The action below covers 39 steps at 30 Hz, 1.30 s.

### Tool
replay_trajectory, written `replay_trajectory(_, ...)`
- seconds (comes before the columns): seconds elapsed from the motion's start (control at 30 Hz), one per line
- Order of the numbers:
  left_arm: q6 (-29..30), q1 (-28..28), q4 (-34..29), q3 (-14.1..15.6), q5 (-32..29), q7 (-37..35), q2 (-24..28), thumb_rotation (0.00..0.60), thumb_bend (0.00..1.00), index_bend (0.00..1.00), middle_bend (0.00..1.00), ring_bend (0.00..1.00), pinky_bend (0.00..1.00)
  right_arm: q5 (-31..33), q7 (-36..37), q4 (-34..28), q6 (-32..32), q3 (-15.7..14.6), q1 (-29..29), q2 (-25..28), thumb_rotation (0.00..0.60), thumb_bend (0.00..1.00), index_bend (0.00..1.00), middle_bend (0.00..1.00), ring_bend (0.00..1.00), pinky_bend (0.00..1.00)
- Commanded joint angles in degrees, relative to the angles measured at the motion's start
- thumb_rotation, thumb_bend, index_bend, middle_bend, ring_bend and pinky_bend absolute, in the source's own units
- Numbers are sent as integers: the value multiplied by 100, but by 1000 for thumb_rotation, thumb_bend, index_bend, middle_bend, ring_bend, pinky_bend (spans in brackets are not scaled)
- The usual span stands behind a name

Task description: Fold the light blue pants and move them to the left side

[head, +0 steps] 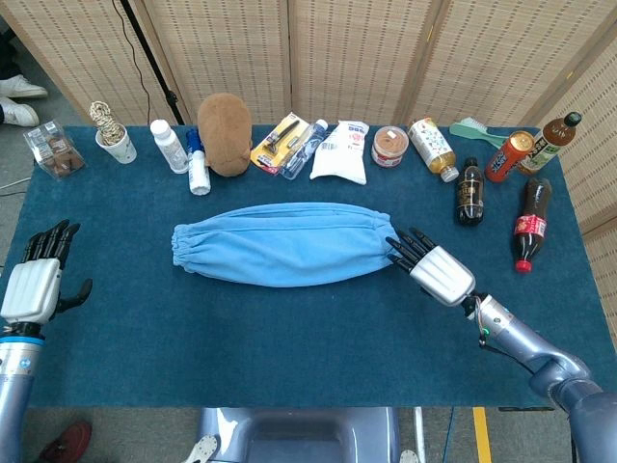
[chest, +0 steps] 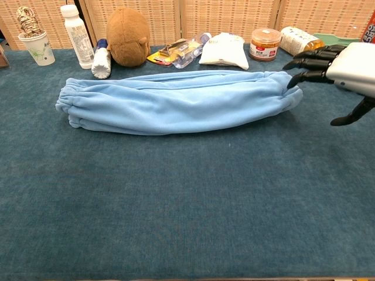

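Your right hand (head: 439, 273) hovered with its dark fingers (chest: 309, 61) spread apart and empty, their tips just at the right end of the pants (head: 284, 242). From those fingertips the pants ran straight away to your left, a long soft roll with its long axis across the table (head: 289, 347), already folded lengthwise into a narrow band. The far end, gathered at an elastic waistband, lay well apart from your left hand (head: 34, 287), which hung open near the table's left edge, fingers apart, holding nothing. Your right hand was much the nearer, so the next fold looked yours to start there. The cloth read as plush, matte fleece, light blue against the table's dark teal pile. Beyond the pants stood a row of bottles and packets.
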Motion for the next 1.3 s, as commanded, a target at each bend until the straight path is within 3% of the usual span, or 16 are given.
replay_trajectory(0.03,-25,45,-14,28,-8,-88,81,600,352,0,0,0,0,-168,42,393,46,-140,84,-285,600,0,215,91,0,125)
replay_trajectory(0.53,-146,86,60,-45,-57,-289,179,600,352,0,0,0,0,271,299,1332,-564,159,484,-981,600,0,167,67,0,122)
replay_trajectory(0.93,-244,82,79,-77,-74,-350,195,600,352,0,0,0,0,456,403,1742,-1130,104,531,-1236,600,3,182,94,0,139)
replay_trajectory(1.0,-258,86,86,-88,-81,-385,202,600,352,0,0,0,0,489,463,1785,-1223,103,553,-1285,600,49,209,117,7,166)
replay_trajectory(1.17,-286,101,97,-108,-76,-481,226,600,353,0,0,0,0,547,613,1934,-1232,106,607,-1413,600,465,303,199,107,237)
replay_trajectory(1.3,-332,101,114,-114,-82,-536,236,600,352,0,0,0,0,598,663,2066,-1179,130,649,-1543,600,633,379,279,204,310)
